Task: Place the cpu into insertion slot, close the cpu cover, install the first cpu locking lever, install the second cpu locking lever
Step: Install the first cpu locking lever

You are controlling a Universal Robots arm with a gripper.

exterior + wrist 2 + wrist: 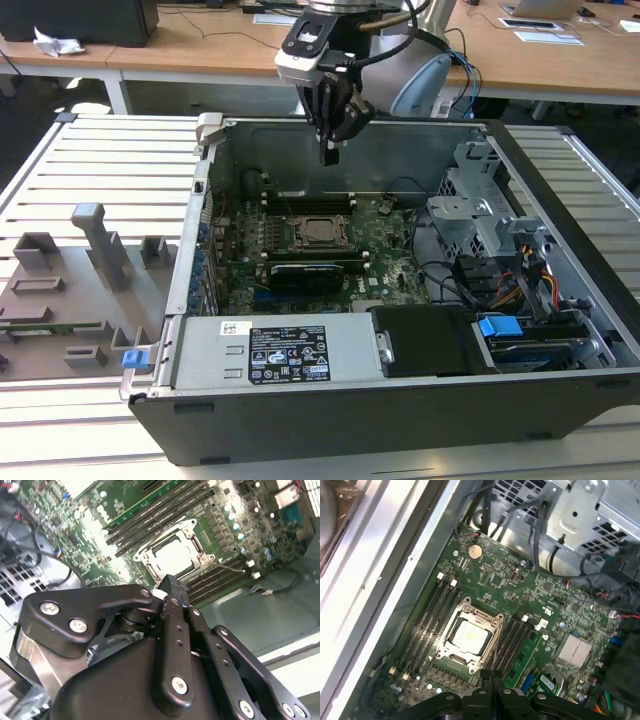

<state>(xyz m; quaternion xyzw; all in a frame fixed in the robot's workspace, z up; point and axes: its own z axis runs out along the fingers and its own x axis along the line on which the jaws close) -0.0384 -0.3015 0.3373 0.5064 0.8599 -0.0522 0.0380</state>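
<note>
The claw (330,153), fingers pinched together on nothing, hangs above the open computer case (300,420) — the cpu (468,636) lies almost straight beneath its tips, seated in the insertion slot (451,656) with the cpu cover (479,614) flat around it.

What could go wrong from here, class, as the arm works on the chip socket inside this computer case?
1. The shut gripper hangs above the board. Memory slots crowd the socket holding the chip on both sides, so a slightly off descent might strike them.
2. Black cables run close to the board's edge and could snag the gripper.
</note>
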